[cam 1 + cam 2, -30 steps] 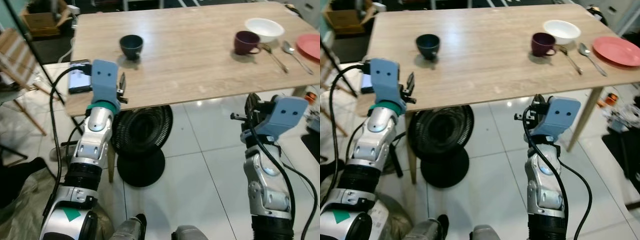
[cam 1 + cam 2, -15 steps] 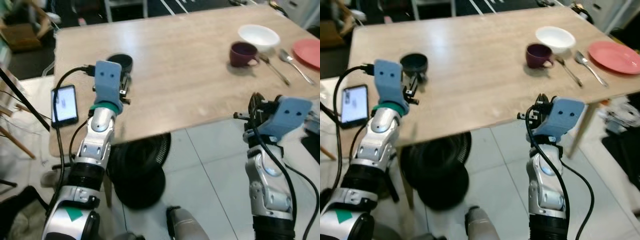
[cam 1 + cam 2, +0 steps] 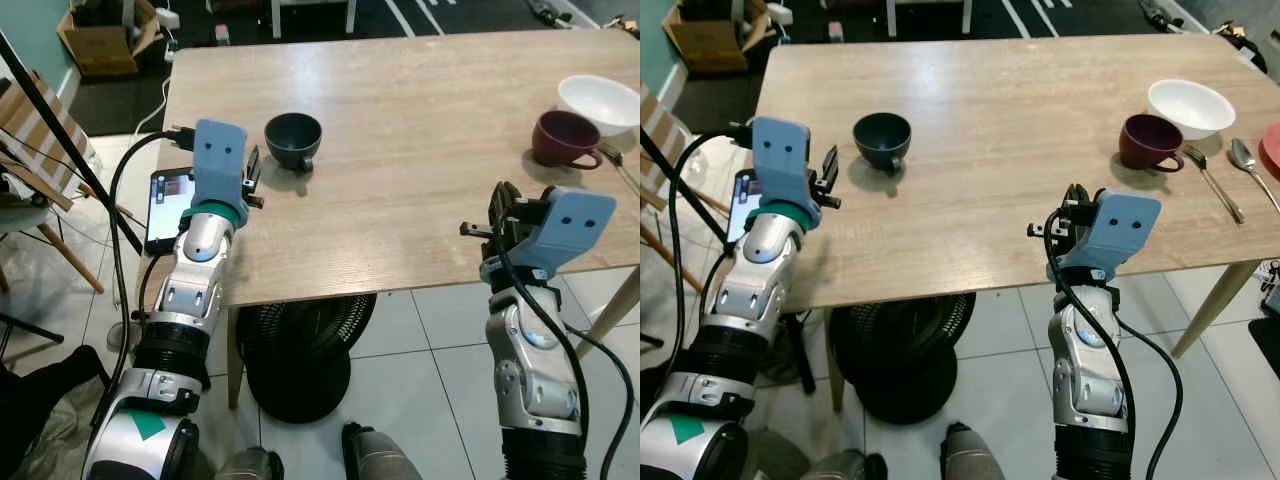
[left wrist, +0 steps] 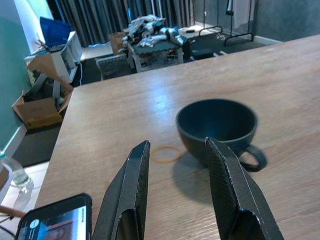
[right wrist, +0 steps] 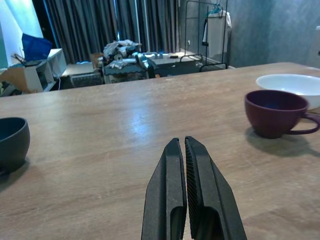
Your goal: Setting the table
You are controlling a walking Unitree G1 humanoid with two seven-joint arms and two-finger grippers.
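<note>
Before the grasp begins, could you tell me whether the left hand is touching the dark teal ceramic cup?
Apart: the left wrist view shows the open left hand short of the dark teal ceramic cup, with bare tabletop between.

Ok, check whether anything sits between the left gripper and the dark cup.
Nothing visible does. The left gripper is open and points at the dark cup across bare wooden table. A small rubber band lies flat beside the cup, and the phone lies off to the side.

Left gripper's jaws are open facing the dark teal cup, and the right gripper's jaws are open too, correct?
Not quite. The left gripper is open facing the dark teal cup, but the right gripper has its jaws shut, as the right wrist view shows.
</note>
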